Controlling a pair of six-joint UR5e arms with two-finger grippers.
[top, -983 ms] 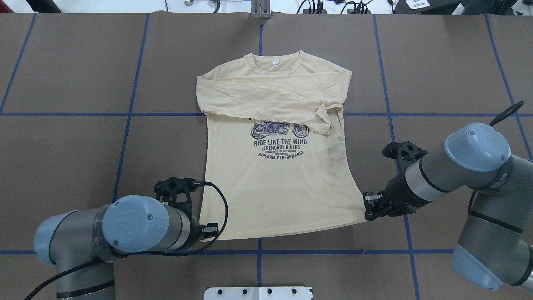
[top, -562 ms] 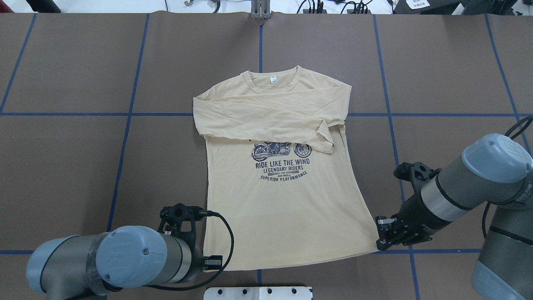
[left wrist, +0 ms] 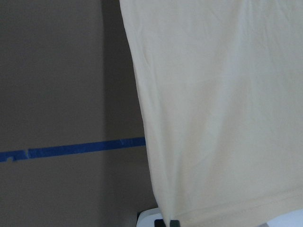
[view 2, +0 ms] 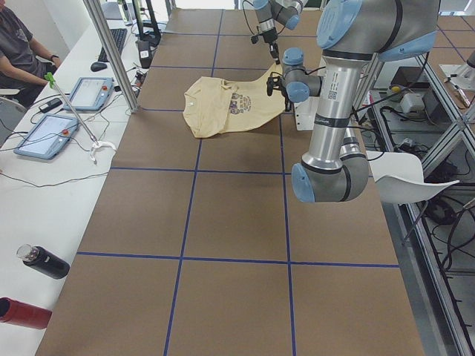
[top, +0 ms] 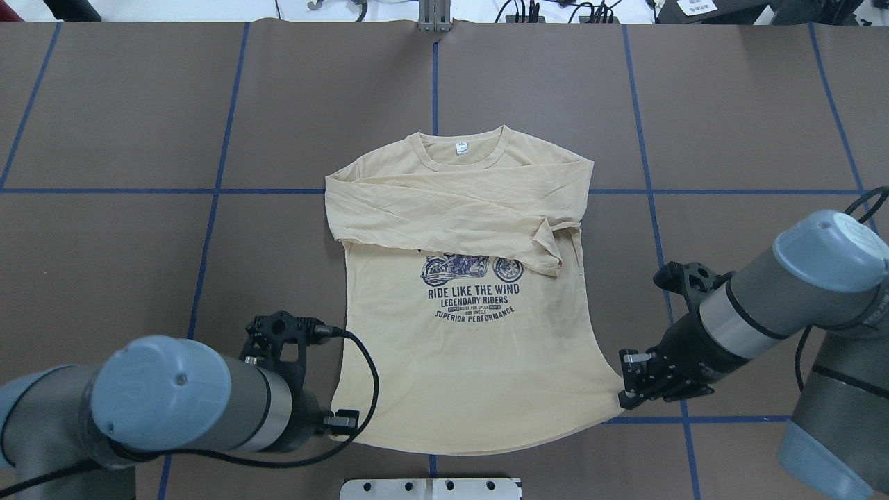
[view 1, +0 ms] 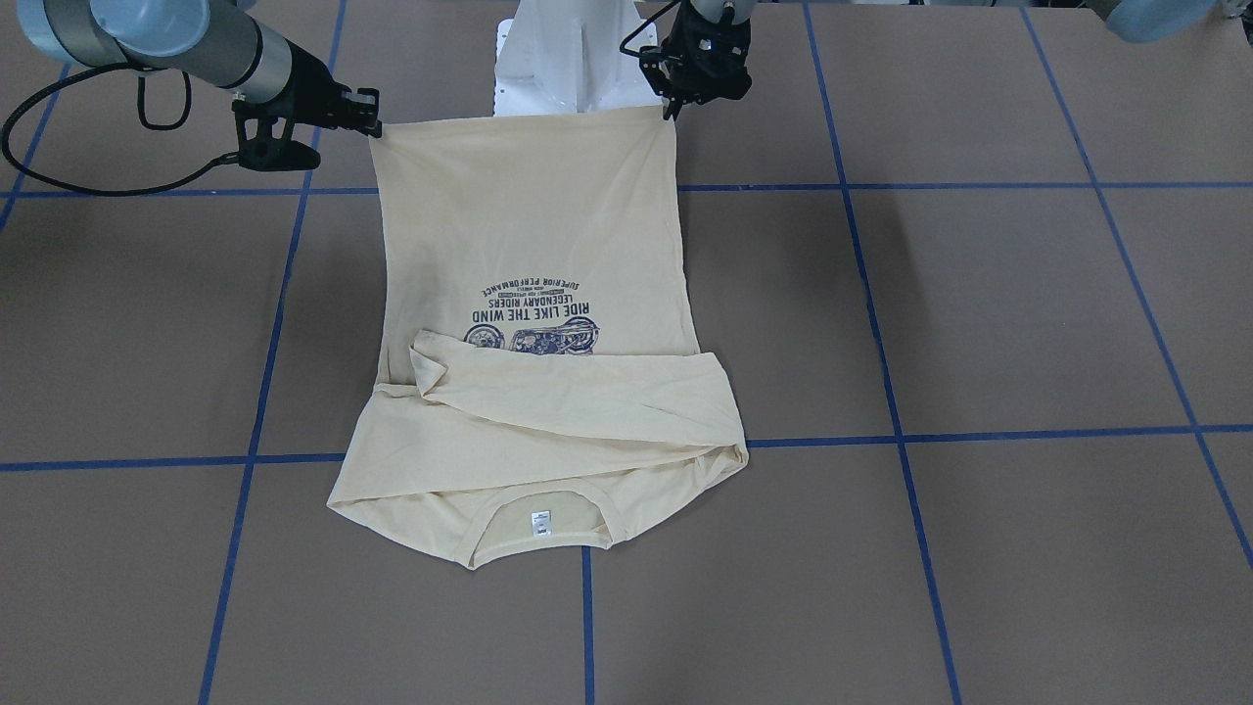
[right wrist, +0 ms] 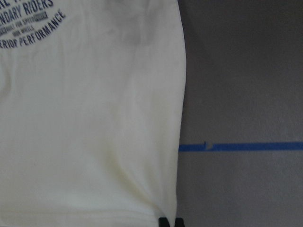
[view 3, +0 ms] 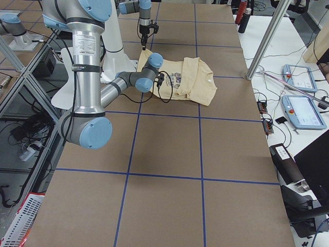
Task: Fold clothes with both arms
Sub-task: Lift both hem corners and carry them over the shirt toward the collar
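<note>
— Where is the shirt?
— The cream-yellow long-sleeved T-shirt [top: 472, 361] lies print-up on the brown table [top: 139, 278], straight out from the white pedestal base [top: 430, 488]; its hem is the edge nearest the base, its ribbed neck the farthest from it; the sleeves [top: 444, 215] are folded across the chest and cover the top of the navy motorcycle print [top: 472, 267]; a small white neck label [top: 460, 146] shows inside the collar.
— And the grippers?
— The left gripper [top: 338, 422] is clamped on the hem corner on the base's left side; the right gripper [top: 628, 394] pinches the opposite hem corner, on the base's right side and a little farther out from it; between them the hem is stretched and lifted off the table, just in front of the base; the chest and neck end rests flat.
</note>
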